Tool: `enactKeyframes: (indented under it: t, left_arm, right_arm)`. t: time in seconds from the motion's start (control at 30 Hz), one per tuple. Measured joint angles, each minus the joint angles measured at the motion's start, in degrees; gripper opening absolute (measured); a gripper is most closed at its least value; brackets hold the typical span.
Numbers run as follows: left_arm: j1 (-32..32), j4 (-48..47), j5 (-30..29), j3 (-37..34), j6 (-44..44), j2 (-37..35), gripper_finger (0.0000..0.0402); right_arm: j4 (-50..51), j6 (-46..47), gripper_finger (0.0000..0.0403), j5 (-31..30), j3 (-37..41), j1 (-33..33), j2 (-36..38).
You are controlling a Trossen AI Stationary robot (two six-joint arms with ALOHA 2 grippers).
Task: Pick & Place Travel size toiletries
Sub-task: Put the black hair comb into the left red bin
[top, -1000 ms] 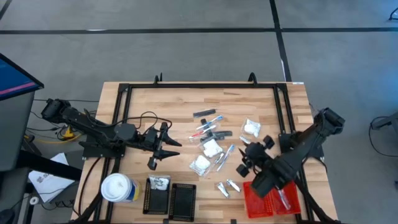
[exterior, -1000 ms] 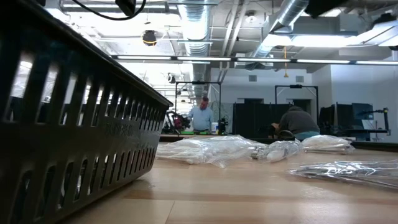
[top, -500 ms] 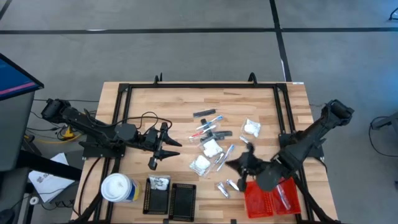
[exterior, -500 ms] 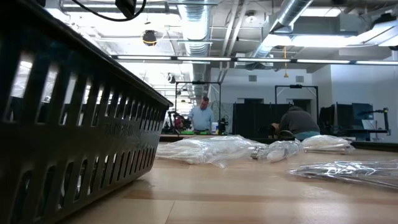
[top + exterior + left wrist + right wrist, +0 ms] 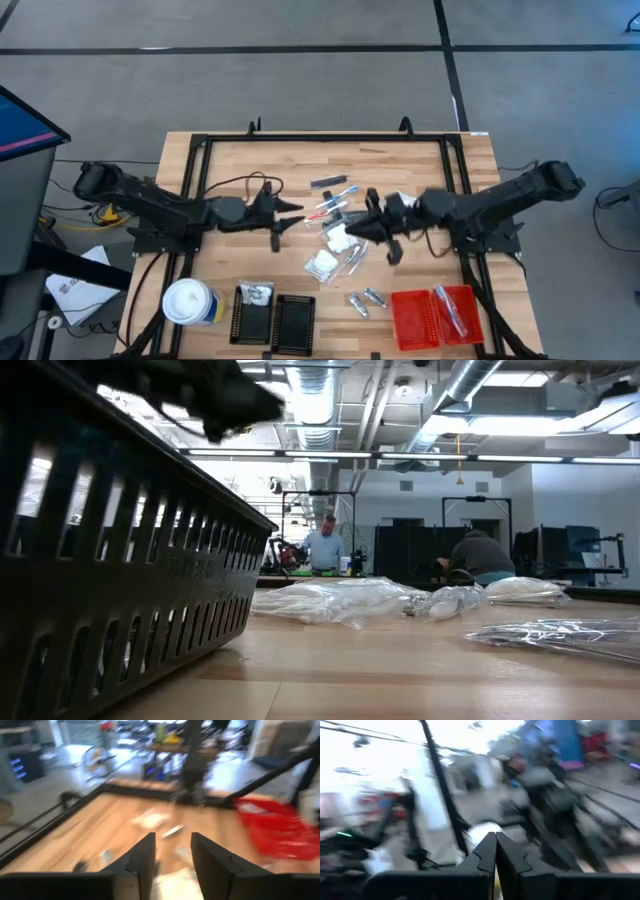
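High view. Pale wood-plank counter [image 5: 230,160] inside a black tube frame. The toiletries [image 5: 338,232] lie in a loose cluster at its middle: puffy white packets, thin red and blue sticks, dark grey bars, clear crinkled wrappers. Two small silvery sachets [image 5: 366,299] lie apart, nearer the front edge. Left gripper [image 5: 288,214] reaches in from the left, just beside the cluster's left fringe; it touches nothing. Right gripper [image 5: 352,233] comes in from the right, high over the cluster's white packets, nothing seen in it. The two grippers are near each other, with only the cluster between. Front edge: white-lidded round canister [image 5: 188,301], two black ribbed trays [image 5: 274,322], one holding a packet, and a red ribbed tray [image 5: 434,316] with a clear-wrapped item inside. Bare wood open along the back and far left.

Low view. Slotted black tray wall [image 5: 120,590] fills the left. Crinkled clear wrappers [image 5: 340,600] sit mid-counter, more at the right. Smooth open wood lies in front. People stand in the room behind.

Left wrist view. Two dark fingers [image 5: 144,860] stand slightly apart, nothing between them. Blurred packets on wood ahead, red tray at the side.

Right wrist view. Heavy blur. Dark fingers [image 5: 485,855] pressed together, empty.
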State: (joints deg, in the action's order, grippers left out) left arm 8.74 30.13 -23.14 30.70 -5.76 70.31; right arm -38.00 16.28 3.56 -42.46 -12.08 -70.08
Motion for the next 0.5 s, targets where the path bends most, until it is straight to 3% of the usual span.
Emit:
enactKeyframes:
  t: [0.07,0.13,0.3,0.5]
  left_arm:
    - [-3.0,0.1,-1.5,0.3,-2.1,3.3,0.0100]
    - [-7.9,-1.5,-0.1,1.6,-5.1,6.8,0.0084]
    - [-16.4,-5.9,8.6,6.4,-8.2,16.5,0.0020]
    - [-14.6,-6.4,16.2,13.8,-6.6,26.9,0.0003]
  right_arm:
    - [-3.8,0.6,0.0004,8.4,0.0,4.5,0.0]
    - [-5.8,0.7,0.0003,12.8,0.0,8.1,0.0]
    - [-2.1,0.7,0.0003,15.5,0.0,11.7,0.0]
    - [3.6,0.6,0.0002,16.1,0.0,11.7,0.0]
